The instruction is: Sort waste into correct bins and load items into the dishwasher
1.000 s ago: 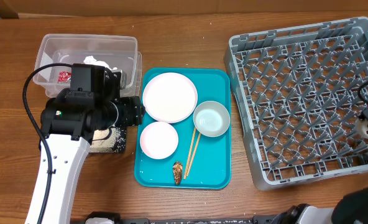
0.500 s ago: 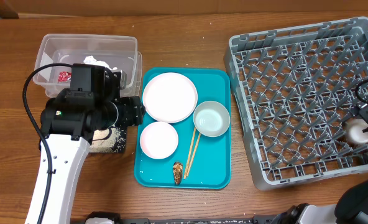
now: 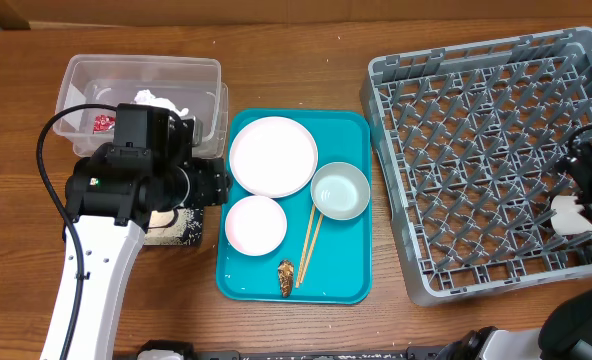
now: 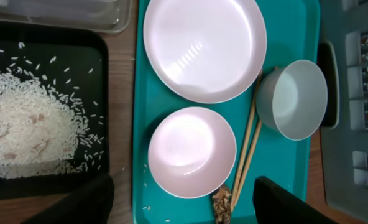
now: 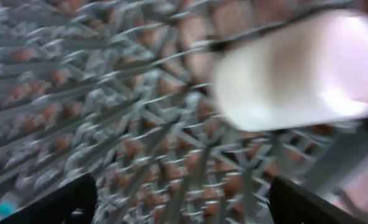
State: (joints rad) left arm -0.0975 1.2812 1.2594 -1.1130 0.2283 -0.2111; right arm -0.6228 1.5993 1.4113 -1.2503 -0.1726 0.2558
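Lying on its side, the small white cup (image 5: pixel 286 73) rests in the dish rack (image 3: pixel 476 140).

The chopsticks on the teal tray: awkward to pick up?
Probably. The chopsticks look thin and stiff and lie flat on the teal tray, so getting under them may be hard. As a loose pair, they could roll or split apart. A push might nudge the grey-blue bowl close beside them.

Overhead cam looks straight down from high up, whole table (image 3: pixel 306 25) in shot. Left wrist cam faces down too, much closer, sharing the teal tray (image 4: pixel 277 162) with it. Right wrist cam's jammed up against the dish rack (image 5: pixel 140 155), blurry, also in overhead.
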